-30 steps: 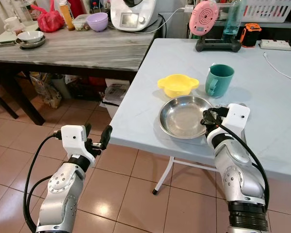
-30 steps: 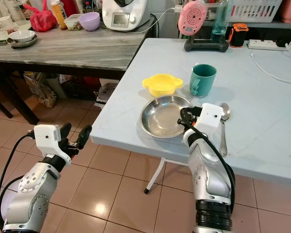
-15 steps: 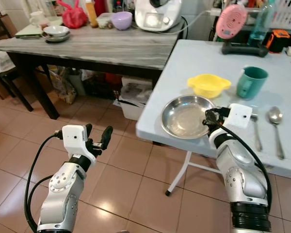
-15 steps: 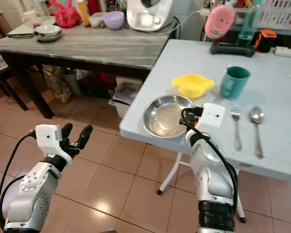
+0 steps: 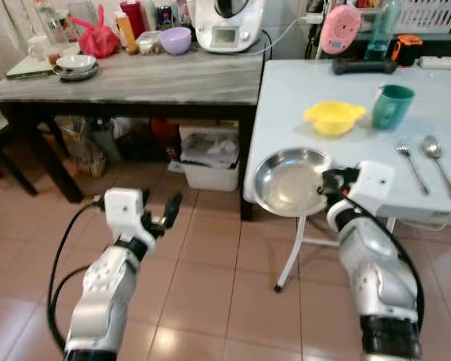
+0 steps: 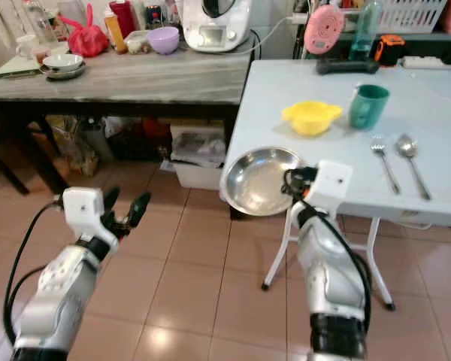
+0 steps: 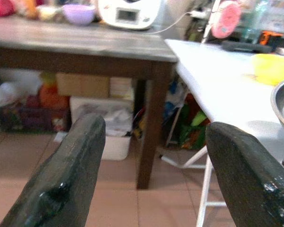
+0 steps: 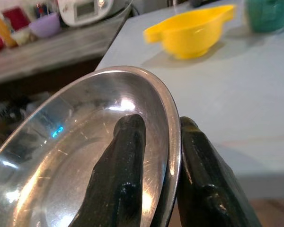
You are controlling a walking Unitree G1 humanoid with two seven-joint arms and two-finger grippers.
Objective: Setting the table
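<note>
A steel plate (image 5: pixel 289 180) hangs over the near left corner of the light blue table (image 5: pixel 301 90). My right gripper (image 5: pixel 332 183) is shut on the plate's right rim. In the right wrist view one finger (image 8: pixel 120 179) lies inside the plate (image 8: pixel 80 137) and the other under its rim. Behind the plate on the table stand a yellow bowl (image 5: pixel 333 117) and a teal mug (image 5: pixel 391 107), with a fork (image 5: pixel 412 158) and a spoon (image 5: pixel 440 154) to their right. My left gripper (image 5: pixel 161 218) is open over the tiled floor, nothing between its fingers (image 7: pixel 61 189).
A grey wooden table (image 5: pixel 135 75) stands to the left with a white cooker (image 5: pixel 224 22), a purple bowl (image 5: pixel 173 39), bottles, a red bag (image 5: pixel 98 41) and stacked bowls (image 5: pixel 75 66). Boxes and bags sit under it. A pink fan (image 5: pixel 340 30) stands at the blue table's back.
The whole view has pulled back and shifted. The plate, still in my right gripper, has come away from the yellow bowl to the table's near left corner, overhanging it.
</note>
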